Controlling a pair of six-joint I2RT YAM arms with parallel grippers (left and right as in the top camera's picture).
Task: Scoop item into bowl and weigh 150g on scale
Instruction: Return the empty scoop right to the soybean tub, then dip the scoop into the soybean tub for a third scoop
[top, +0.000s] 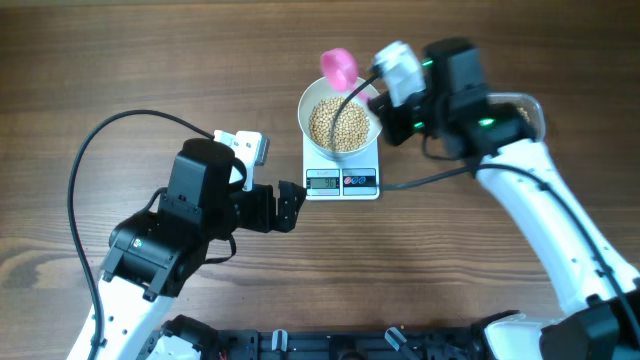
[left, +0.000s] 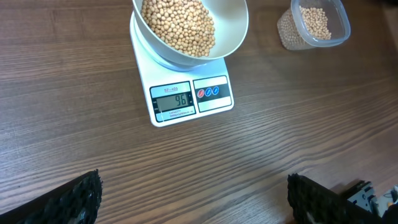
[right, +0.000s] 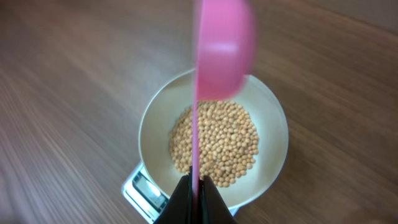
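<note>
Filling stage: right gripper (right: 194, 186) pinches pink scoop (right: 224, 50) over bowl (right: 273, 118) on scale (left: 144, 74), display (left: 174, 99) showing 96. Next, probably more beans (left: 177, 25) from container (left: 314, 25) beside scale. Left gripper (top: 292, 205) spread, near scale.

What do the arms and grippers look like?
Left arm and right arm: white links, black joint housings. Left gripper and right gripper black, each beside a white camera module. Black cable loops off the left; green lights on the right.

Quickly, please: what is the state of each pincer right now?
Left pincer: open, holding nothing.
Right pincer: closed on the pink scoop handle.
</note>
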